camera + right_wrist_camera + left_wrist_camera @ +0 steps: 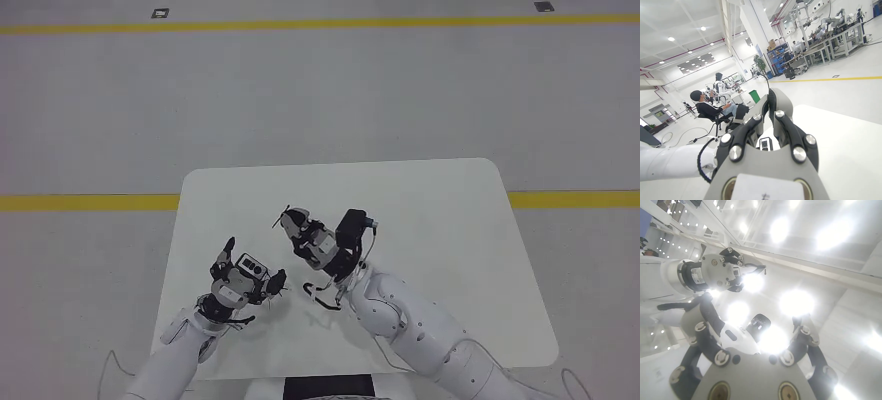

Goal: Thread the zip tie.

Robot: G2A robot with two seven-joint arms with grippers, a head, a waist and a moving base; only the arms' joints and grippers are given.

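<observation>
Grippers sit close together over the white table [430, 200] in the top view. The right gripper [297, 225] is pinched on a thin black zip tie [283, 216], whose free end pokes out past the fingertips, back toward the robot and toward its left. The left gripper [254, 265] is just beside it, nearer the robot and further left. Its fingers are spread wide and hold nothing, and there is a gap between it and the tie.

From the left wrist view, which looks up at the ceiling lights, the left gripper [749, 309] gapes open. The right gripper [758, 268] hangs farther off beyond it, with a short dark bit of the zip tie [765, 270] showing at its tips.

In the right wrist view the right gripper [769, 92] has its pads pressed flat together on the zip tie [767, 81]. The strap runs straight on from the fingers, then bends over to a small thickened end that is probably the head, though it is too small to be sure. Bare table [829, 123] lies beyond.

My judgement is that nothing is threaded yet. The left arm is the free one and the nearer one, and the next move turns on lining it up with the strap's long axis, which points toward it.
</observation>
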